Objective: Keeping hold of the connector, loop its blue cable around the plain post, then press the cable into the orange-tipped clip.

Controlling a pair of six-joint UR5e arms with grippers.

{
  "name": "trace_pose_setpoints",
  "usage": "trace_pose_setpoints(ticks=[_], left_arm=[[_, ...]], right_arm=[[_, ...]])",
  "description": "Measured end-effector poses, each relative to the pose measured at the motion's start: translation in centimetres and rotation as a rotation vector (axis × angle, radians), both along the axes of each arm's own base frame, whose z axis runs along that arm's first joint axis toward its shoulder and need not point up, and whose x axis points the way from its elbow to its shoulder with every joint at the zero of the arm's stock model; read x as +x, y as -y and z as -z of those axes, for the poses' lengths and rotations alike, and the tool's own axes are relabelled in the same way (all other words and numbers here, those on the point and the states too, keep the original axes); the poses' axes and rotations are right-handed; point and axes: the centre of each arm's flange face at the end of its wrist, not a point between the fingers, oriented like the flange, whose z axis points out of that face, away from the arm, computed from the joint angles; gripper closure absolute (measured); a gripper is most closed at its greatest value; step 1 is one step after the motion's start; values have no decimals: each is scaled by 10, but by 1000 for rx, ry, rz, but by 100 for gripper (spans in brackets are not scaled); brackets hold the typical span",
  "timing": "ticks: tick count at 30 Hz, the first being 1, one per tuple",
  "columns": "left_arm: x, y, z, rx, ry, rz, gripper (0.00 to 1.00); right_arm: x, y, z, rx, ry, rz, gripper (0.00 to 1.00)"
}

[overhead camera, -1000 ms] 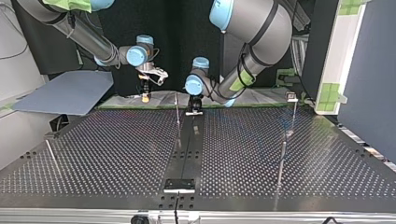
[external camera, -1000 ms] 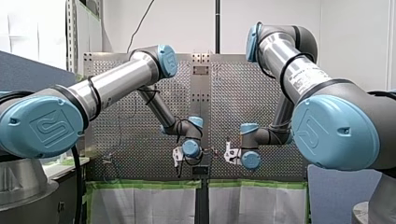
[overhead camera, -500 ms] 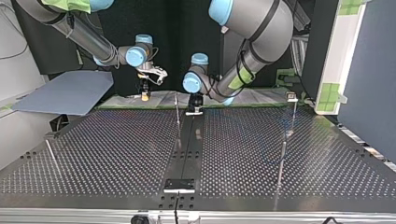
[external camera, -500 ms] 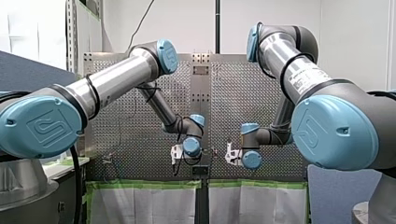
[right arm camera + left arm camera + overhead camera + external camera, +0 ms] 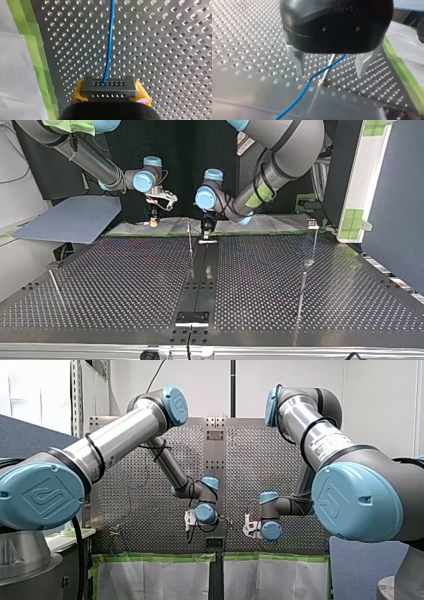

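Observation:
In the right wrist view my right gripper (image 5: 109,90) has its yellow pads (image 5: 79,88) shut on a dark grey connector (image 5: 109,85). Its blue cable (image 5: 110,40) runs straight away over the perforated table. In the left wrist view my left gripper (image 5: 329,73) is open, its metal fingers (image 5: 296,62) wide apart. A thin plain post (image 5: 327,71) stands between them, and the blue cable (image 5: 312,80) passes between them beside it, untouched. In the top view my left gripper (image 5: 207,231) hangs just right of that post (image 5: 190,240), and my right gripper (image 5: 154,219) is to its left.
Green tape (image 5: 37,62) lines the table edge by both grippers. More thin posts stand at the top view's right (image 5: 302,292) and left (image 5: 55,285), and one at the back right carries a small block (image 5: 312,223). A black plate (image 5: 192,318) sits near the front edge.
My left gripper has lifted off the table and shifted slightly toward the post. My right gripper has hardly moved and keeps the connector.

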Motion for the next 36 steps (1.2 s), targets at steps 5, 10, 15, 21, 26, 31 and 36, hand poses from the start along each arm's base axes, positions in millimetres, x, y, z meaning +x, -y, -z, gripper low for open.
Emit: trace_pose_setpoints(ticks=[5, 10, 15, 21, 26, 31, 36], left_arm=[[-27, 0, 16, 25, -29, 8, 0], [-53, -2, 29, 60, -68, 14, 0], [-78, -2, 40, 88, -97, 24, 0], [-104, -2, 36, 95, -104, 40, 0], [-123, 0, 22, 88, -103, 59, 0], [-134, 6, 10, 80, -96, 75, 0], [-140, 8, 9, 87, -97, 67, 0]], right_arm=[[-1, 0, 1, 5, -3, 2, 100], [-2, 0, 1, 7, -3, 2, 100], [-2, 0, 1, 9, -5, 3, 100], [-2, 0, 1, 11, -6, 3, 100], [-2, 0, 1, 11, -5, 3, 100], [-2, 0, 1, 10, -5, 1, 100], [-1, -1, 1, 14, -5, -4, 100]])
